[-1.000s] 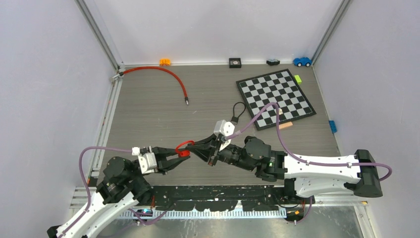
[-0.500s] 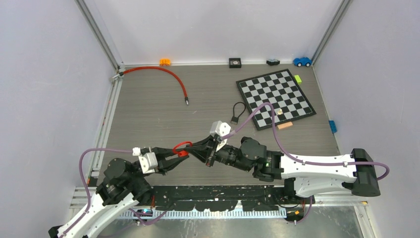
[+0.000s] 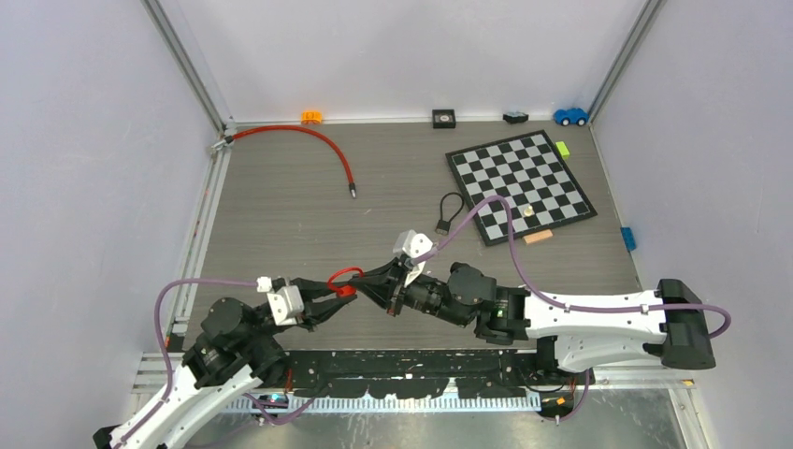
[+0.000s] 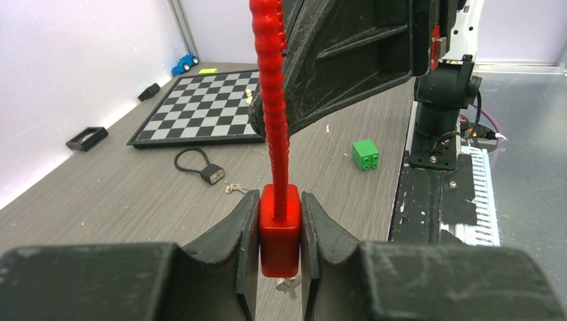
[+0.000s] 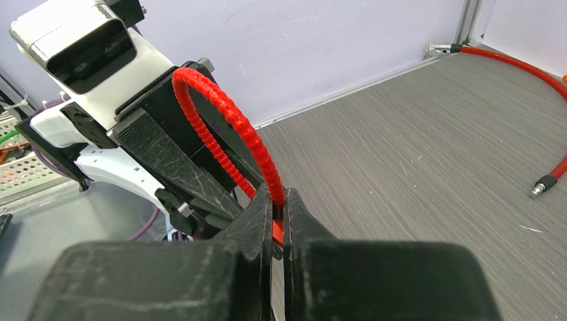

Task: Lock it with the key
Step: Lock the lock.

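Observation:
My left gripper point(image 4: 279, 224) is shut on the red lock point(image 4: 279, 231), its body squeezed between both pads. The lock's ribbed red cable point(image 4: 274, 100) rises straight up from the body. A small silver key point(image 4: 289, 286) pokes out under the body's lower end. In the top view the lock point(image 3: 344, 278) hangs above the table's near edge, between the two grippers. My right gripper point(image 5: 276, 204) is shut on the red cable's free end, above the body. Its black fingers point(image 4: 348, 53) loom just behind the lock.
A black padlock point(image 4: 204, 170) with loose keys point(image 4: 234, 188) lies on the table, near the chessboard point(image 3: 520, 185). A green brick point(image 4: 365, 154) sits by the right arm's base. A red hose point(image 3: 309, 140) curves at the back left. Small toys line the far wall.
The right arm has come down a little. The left wrist has edged slightly right. Both grips on the lock are unchanged.

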